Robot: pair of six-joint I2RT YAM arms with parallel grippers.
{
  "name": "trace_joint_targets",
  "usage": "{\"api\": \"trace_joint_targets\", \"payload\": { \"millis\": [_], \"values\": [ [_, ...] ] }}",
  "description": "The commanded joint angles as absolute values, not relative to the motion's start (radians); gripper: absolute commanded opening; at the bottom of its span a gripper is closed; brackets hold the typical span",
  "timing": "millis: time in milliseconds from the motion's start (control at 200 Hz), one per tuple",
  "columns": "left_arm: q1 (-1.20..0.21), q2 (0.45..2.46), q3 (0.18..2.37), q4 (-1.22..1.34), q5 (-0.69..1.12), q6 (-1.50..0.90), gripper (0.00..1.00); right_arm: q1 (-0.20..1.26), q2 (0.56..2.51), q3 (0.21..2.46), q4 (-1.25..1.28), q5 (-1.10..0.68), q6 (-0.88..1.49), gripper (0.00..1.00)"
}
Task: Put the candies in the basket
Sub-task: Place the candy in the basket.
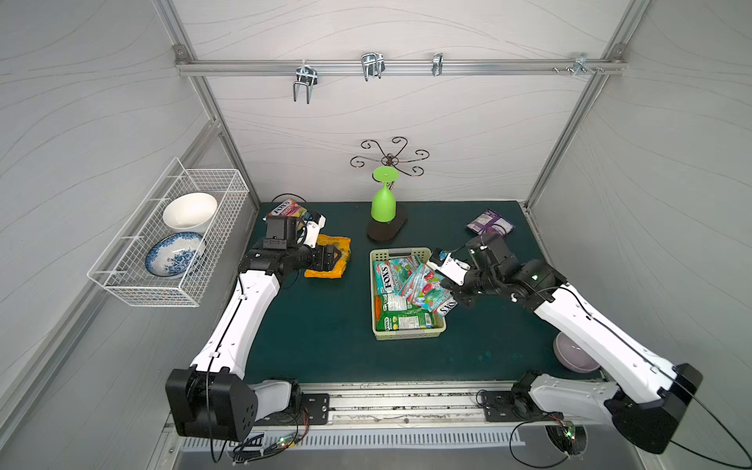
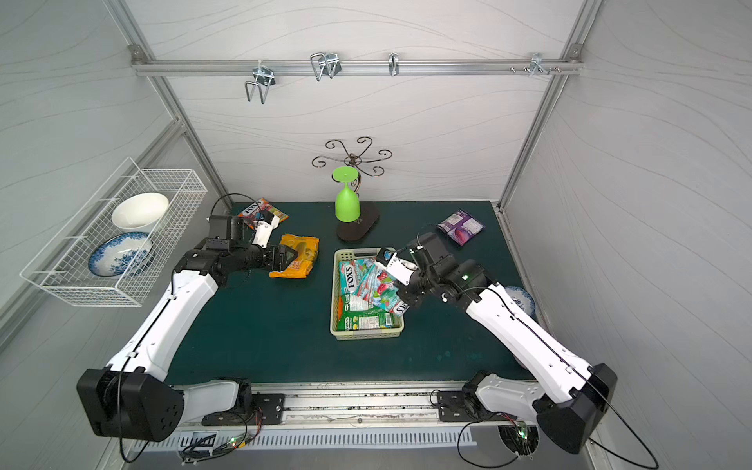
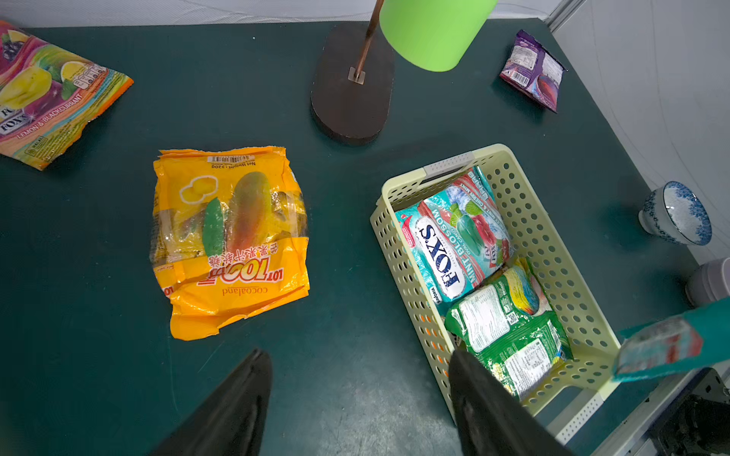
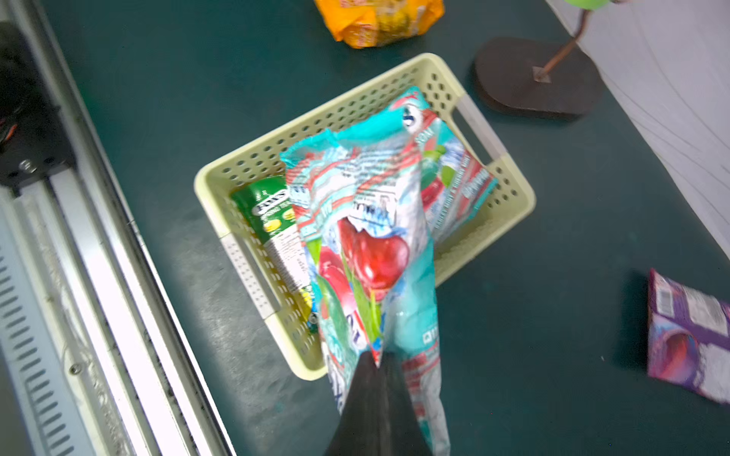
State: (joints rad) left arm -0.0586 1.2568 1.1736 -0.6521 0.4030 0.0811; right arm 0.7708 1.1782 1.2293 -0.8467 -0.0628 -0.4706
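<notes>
The pale yellow-green basket [image 1: 401, 334] [image 2: 366, 334] [image 3: 533, 221] [image 4: 253, 158] sits mid-mat and holds a teal FOX'S bag [image 1: 388, 276] [image 3: 446, 252] and a green bag [image 1: 403, 321] [image 3: 509, 327]. My right gripper [image 1: 452, 300] [image 4: 379, 355] is shut on the corner of a second teal bag [image 1: 423, 287] [image 4: 367, 237], which hangs over the basket's right side. My left gripper [image 1: 330, 259] [image 3: 359, 355] is open and empty above the mat beside an orange bag [image 1: 341, 253] [image 3: 229, 241]. A FOX'S lemon bag [image 1: 285, 208] [image 3: 47, 98] lies back left, a purple bag [image 1: 490, 222] [image 4: 687, 335] back right.
A green goblet [image 1: 383, 203] hangs upside down on a stand with a dark base [image 1: 386, 232] behind the basket. The white wire rack [image 1: 171, 244] on the left wall holds two bowls. A lilac bowl [image 1: 569, 354] and a blue-and-white cup [image 2: 519, 299] sit at the right edge.
</notes>
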Motion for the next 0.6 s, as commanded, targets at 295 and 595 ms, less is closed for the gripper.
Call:
{"api": "trace_joint_targets", "payload": {
  "millis": [295,595],
  "values": [
    [-0.047,1.233,1.173,-0.612,0.411,0.078,0.75,0.858,1.371,1.315,-0.822,-0.074,-0.746,0.0],
    [-0.044,1.239,1.178,-0.614,0.419,0.074,0.75,0.892,1.503,1.416,-0.886,-0.039,-0.816,0.0]
  ]
}}
